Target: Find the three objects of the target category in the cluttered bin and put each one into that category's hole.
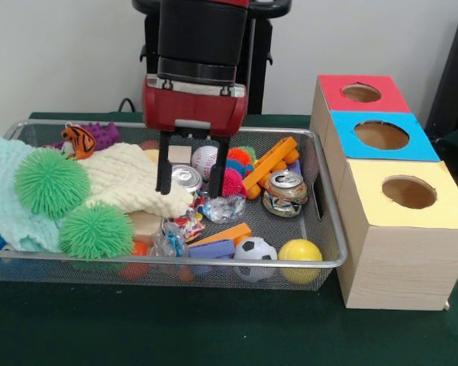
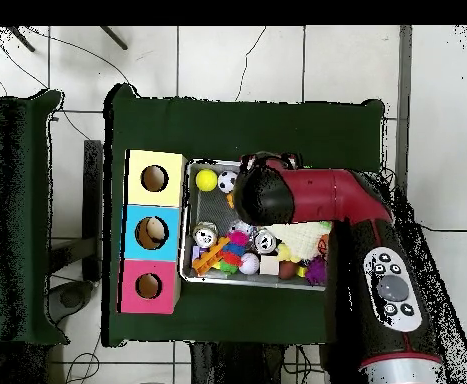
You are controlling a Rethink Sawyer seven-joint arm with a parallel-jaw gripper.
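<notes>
Thin aluminium can (image 1: pixel 186 178), light and easily dented, sits off to the side of the open, empty tool; grip its sidewalls.

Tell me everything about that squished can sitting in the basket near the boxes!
The crushed can looks like shiny silver metal with a reddish band near its top. It is squashed short and wrinkled, standing roughly upright with its round lid and pull-tab facing up. It sits inside the wire mesh bin, toward the side closest to the coloured boxes. Orange plastic sticks lie right beside it, seemingly touching. In the overhead view it shows only as a small silver circle. The gripper is not touching it.
</notes>
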